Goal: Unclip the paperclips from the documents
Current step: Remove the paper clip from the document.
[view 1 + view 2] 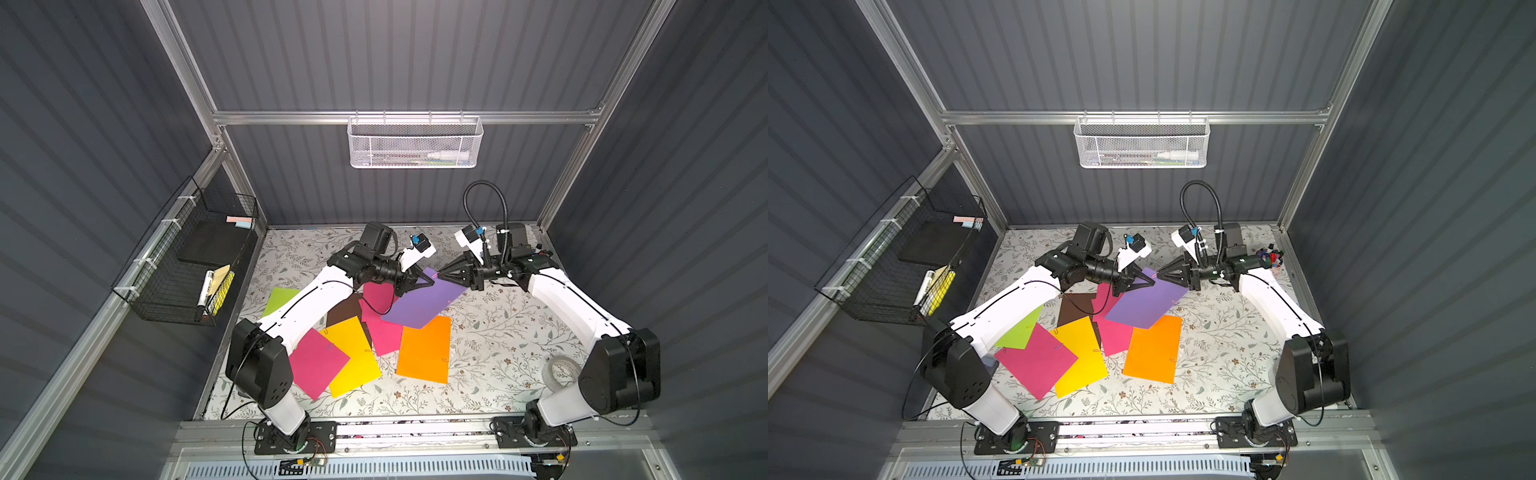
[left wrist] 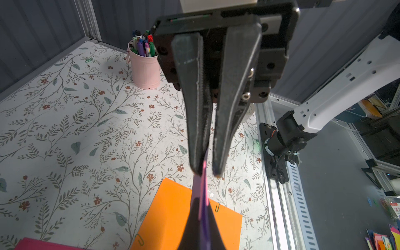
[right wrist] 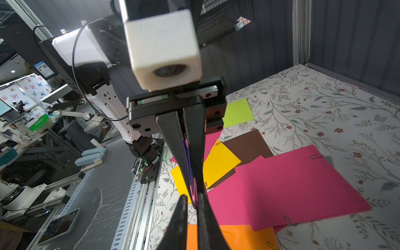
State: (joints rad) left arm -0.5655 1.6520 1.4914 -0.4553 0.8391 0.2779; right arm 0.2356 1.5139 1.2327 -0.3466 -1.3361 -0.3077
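Two end effectors met tip to tip above the counter (image 1: 498,332), at the raised corner of the purple sheet (image 1: 419,305). Left end effector (image 1: 430,284): fully closed, pinching that corner. Right end effector (image 1: 439,276): fingers narrowed to a slit around the pink paperclip (image 1: 435,275) on the same corner; whether they gripped it could not be told. The purple sheet sloped down, its low end over an orange sheet (image 1: 424,353) and a pink sheet (image 1: 382,332). A yellow sheet (image 1: 357,357), a brown sheet (image 1: 343,311) and a green sheet (image 1: 280,300) lay flat nearby. A green paperclip (image 2: 140,239) sat on the orange sheet's edge.
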